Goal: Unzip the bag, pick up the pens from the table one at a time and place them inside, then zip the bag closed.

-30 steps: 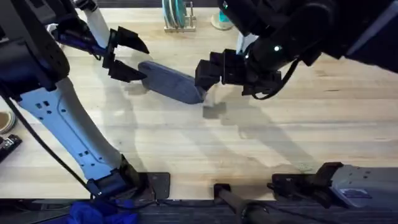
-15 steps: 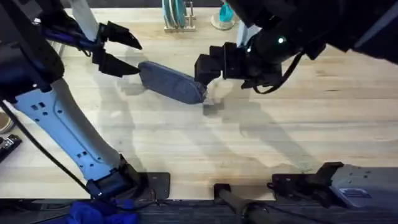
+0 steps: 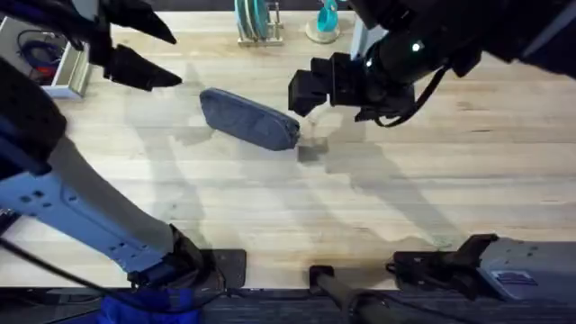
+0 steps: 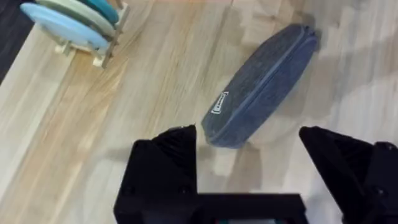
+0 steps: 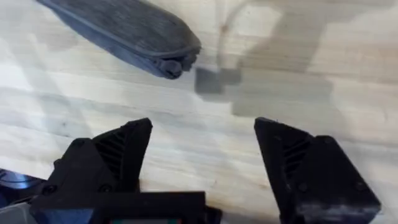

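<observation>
The bag (image 3: 249, 118) lies zipped on the worktop (image 3: 432, 189), apparently finished. Left gripper (image 3: 153, 54) and right gripper (image 3: 303, 90) hover, jaws wide, empty.

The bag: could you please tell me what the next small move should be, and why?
Probably draw both arms back toward their bases. The bag lies flat on the table, its zipper looks shut along its length, and the left gripper and right gripper are open, clear of it.
</observation>
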Available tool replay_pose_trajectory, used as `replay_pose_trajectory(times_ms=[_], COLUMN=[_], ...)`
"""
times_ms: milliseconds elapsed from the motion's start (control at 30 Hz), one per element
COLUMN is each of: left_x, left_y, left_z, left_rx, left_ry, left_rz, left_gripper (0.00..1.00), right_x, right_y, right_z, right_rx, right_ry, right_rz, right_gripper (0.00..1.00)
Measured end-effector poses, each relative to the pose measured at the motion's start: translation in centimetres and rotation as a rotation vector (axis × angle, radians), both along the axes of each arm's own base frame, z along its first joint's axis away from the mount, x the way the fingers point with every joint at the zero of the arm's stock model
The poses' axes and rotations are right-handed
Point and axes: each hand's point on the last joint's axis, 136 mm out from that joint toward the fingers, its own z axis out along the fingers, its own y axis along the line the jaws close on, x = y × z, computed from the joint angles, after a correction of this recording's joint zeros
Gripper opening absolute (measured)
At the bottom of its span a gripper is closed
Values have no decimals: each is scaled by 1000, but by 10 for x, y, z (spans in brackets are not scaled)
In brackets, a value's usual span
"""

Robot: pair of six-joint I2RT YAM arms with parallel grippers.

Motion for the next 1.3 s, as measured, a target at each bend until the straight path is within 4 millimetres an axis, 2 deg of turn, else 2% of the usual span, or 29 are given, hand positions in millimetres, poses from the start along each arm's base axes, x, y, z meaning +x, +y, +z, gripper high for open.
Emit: replay_pose_trajectory(times_ms=[233,400,600,700,833,1067,1300], left_x=[-13,-26,-51,-72,-91,-106,-123], left_y=[1,1,-5,-14,-20,-15,-17], left_z=[24,44,82,95,93,62,53], left_rx=[38,78,143,159,170,184,177], left_ry=[107,131,66,34,41,146,182], left_rz=[166,264,356,384,446,606,726], left_gripper=[997,999,999,999,999,999,998], right_x=[9,10,12,12,12,9,8], right_y=[7,8,10,10,10,8,6], right_z=[22,28,34,36,35,34,33], right_rx=[14,4,-1,-3,-6,-20,-31], right_ry=[-73,-101,-124,-130,-132,-122,-122], right_rz=[85,141,180,192,201,215,236], right_gripper=[995,995,996,996,995,996,994])
